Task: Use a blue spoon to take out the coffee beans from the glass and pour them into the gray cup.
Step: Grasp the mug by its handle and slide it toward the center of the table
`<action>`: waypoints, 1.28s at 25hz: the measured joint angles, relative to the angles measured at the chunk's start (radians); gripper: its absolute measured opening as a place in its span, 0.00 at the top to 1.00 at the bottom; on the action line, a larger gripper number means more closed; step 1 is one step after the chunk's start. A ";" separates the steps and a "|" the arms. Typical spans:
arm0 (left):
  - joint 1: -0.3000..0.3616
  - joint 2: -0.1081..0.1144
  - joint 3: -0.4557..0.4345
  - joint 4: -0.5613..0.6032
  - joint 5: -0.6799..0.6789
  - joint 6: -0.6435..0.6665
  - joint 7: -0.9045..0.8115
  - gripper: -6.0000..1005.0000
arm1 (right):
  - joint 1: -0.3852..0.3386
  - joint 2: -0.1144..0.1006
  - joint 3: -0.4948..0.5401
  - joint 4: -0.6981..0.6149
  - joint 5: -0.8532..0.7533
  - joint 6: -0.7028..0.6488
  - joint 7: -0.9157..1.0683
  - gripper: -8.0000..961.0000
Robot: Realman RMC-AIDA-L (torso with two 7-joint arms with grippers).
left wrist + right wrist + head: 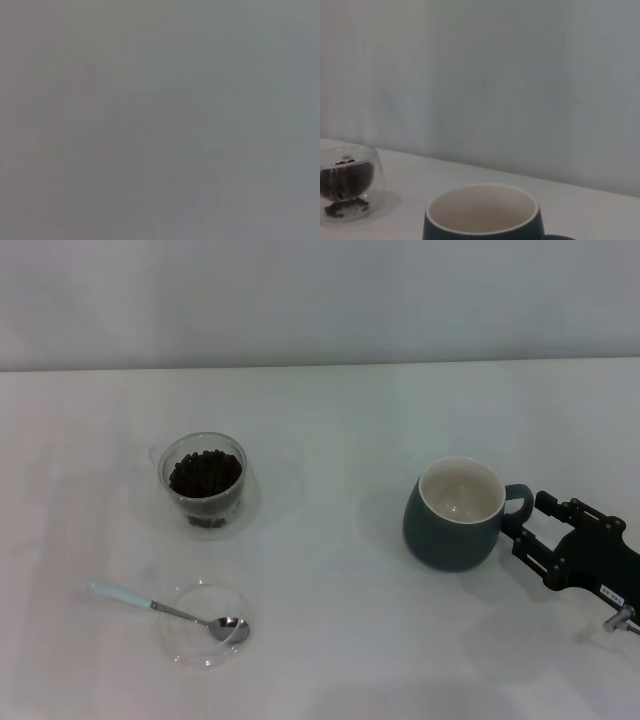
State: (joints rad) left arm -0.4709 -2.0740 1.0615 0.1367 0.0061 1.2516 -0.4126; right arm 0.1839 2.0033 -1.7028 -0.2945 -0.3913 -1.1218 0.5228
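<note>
The glass [204,485] holding the coffee beans [205,473] stands left of centre on the white table. The blue spoon [130,596] lies in front of it, its metal bowl resting in a shallow clear dish [190,640]. The gray cup [440,530] stands at the right, cream inside and empty, handle pointing right. My right gripper [526,519] is open, low at the table, its fingers right by the cup's handle. The right wrist view shows the cup [482,212] close up and the glass [350,172] with beans [345,179] beyond it. The left gripper is out of view.
The white table [330,640] runs back to a pale wall. A few beans show at the base of the glass. The left wrist view is a plain grey blur.
</note>
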 joint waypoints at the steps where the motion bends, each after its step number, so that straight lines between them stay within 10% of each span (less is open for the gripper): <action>1: 0.000 0.000 0.000 0.000 0.000 0.000 0.000 0.14 | 0.001 0.000 0.001 0.000 0.000 0.001 -0.001 0.42; 32: 0.007 -0.007 0.006 -0.008 0.000 0.009 -0.012 0.14 | 0.062 0.004 0.059 -0.001 0.007 0.117 -0.074 0.44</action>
State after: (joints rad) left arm -0.4635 -2.0805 1.0679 0.1291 0.0061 1.2611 -0.4249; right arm 0.2462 2.0076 -1.6436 -0.2958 -0.3845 -1.0045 0.4492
